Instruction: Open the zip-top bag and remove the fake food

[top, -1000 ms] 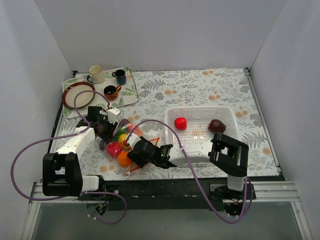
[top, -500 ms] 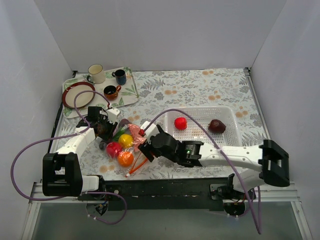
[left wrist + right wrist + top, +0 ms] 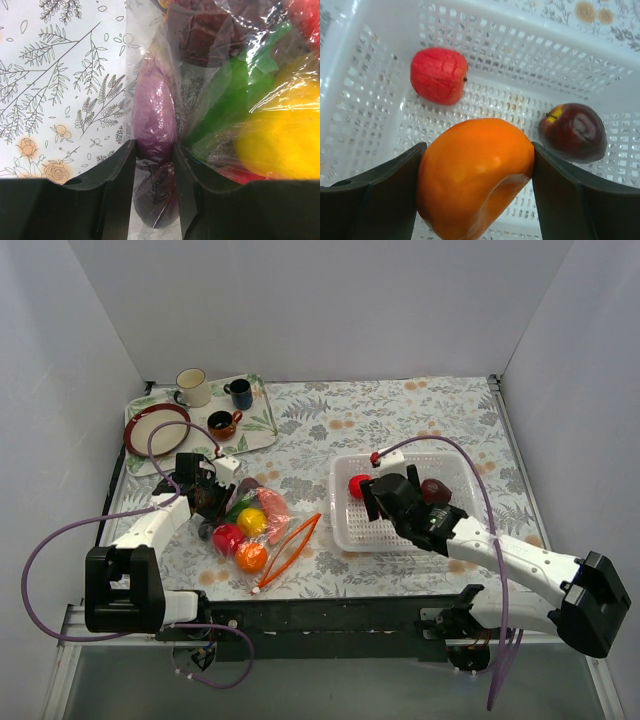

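Orange fruit (image 3: 470, 190) over the basket (image 3: 350, 538)
Right hand (image 3: 477, 150) clamps it, right of centre; left hand (image 3: 153, 150) pinches the bag (image 3: 150, 45).

Robot test cell, not a home: plain white panels (image 3: 330, 310) box in your floral-clothed worktop (image 3: 400, 410) beyond and to either side of your jaws, with a metal rail (image 3: 560, 623) and purple cables (image 3: 23, 580) behind them.

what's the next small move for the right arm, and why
Probably open the right jaws: they hold the orange fruit over the floor of the white basket, beside the red piece and the maroon apple already lying there, so releasing should drop it in.
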